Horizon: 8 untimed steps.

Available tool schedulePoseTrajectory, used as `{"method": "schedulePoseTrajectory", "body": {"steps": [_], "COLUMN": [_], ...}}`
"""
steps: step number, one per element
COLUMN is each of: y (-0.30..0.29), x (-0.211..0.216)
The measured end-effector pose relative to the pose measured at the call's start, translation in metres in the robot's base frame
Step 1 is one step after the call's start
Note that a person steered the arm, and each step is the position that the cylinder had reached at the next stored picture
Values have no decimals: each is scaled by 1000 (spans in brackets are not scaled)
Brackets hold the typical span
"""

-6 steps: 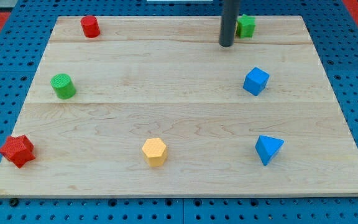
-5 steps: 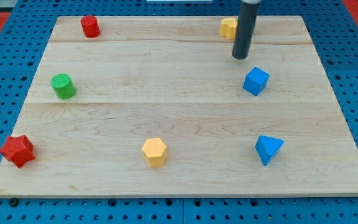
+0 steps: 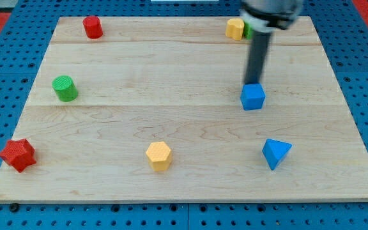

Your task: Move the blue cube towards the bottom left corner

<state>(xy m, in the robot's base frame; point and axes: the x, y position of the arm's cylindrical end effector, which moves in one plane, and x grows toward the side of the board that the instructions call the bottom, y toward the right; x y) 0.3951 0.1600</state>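
Pale wood board (image 3: 139,121) w/ blocks: red cylinder (image 3: 92,27), green cylinder (image 3: 64,88), red star (image 3: 17,154), yellow hexagon (image 3: 158,155), blue cube (image 3: 253,97), blue wedge (image 3: 276,153), yellow block (image 3: 235,28).

The wooden board (image 3: 139,121) is showing pale, smooth planks with fine grain and a matt finish, lying on a blue perforated panel (image 3: 5,96) that is looking like painted metal or plastic (I cannot tell which). My tip (image 3: 254,85) is ending a dark rod with a dull, faintly satin sheen. The blue cube (image 3: 253,97), touching my tip on its lower side, is looking like matt plastic with a smooth surface. The blue triangular block (image 3: 275,153), further below my tip, is showing the same smooth matt texture, as are the yellow hexagonal block (image 3: 159,155), the green cylinder (image 3: 64,88) and the red star block (image 3: 17,154), all off to my tip's left.
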Motion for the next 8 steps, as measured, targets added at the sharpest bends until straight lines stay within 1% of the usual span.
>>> {"method": "schedulePoseTrajectory", "body": {"steps": [1, 2, 3, 4, 5, 6, 7, 8], "y": [12, -29, 8, 29, -36, -72, -82, -99], "x": [42, 71, 53, 32, 24, 0, 29, 17]}}
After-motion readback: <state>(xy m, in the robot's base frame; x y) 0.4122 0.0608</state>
